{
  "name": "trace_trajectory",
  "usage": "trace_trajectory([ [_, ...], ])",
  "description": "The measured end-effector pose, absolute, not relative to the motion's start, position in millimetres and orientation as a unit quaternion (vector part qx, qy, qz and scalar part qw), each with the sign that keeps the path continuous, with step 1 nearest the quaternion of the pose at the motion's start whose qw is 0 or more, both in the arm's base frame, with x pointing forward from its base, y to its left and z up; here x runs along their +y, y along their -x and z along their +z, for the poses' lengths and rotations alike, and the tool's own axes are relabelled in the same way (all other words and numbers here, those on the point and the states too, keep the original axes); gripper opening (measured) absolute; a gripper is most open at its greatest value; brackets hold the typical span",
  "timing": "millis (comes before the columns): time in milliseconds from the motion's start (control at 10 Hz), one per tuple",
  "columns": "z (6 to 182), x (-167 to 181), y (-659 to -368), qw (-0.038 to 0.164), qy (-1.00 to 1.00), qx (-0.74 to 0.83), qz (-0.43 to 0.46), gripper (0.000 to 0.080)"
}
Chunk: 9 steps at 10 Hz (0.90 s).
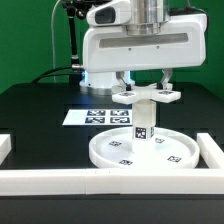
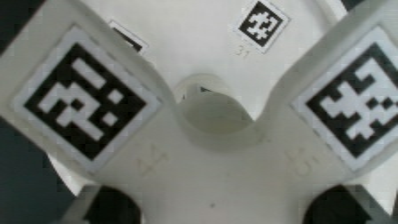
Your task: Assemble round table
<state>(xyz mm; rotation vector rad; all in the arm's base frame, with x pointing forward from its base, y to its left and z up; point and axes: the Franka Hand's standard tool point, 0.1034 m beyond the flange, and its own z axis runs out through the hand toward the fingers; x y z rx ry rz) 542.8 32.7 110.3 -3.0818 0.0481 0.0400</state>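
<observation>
The large round disc [image 1: 172,156] lies flat on the black table near the front wall. The short post [image 1: 142,126] stands upright on its middle. The cross-shaped foot [image 1: 140,97] sits level on top of the post. My gripper [image 1: 143,88] is straight above it, with a finger on each side of the foot and shut on it. In the wrist view the foot [image 2: 196,165] fills the frame, with two tagged arms and the post showing in the notch between them. My gripper [image 2: 222,206] has the foot's white body between its dark fingertips [image 2: 107,206].
The marker board [image 1: 85,117] lies on the table behind the disc, toward the exterior view's left. White border walls run along the front [image 1: 60,181], at the exterior view's right [image 1: 212,150] and left [image 1: 4,147].
</observation>
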Motion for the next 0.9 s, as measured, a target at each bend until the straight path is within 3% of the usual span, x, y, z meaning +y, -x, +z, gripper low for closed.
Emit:
trace_trajectory([
  [300, 110.2, 26.5, -543.4, 0.031, 0.997, 0.065, 0.012, 0.0448],
  [900, 108.8, 35.2, -544.1, 0.065, 0.877, 0.475, 0.022, 0.0448],
])
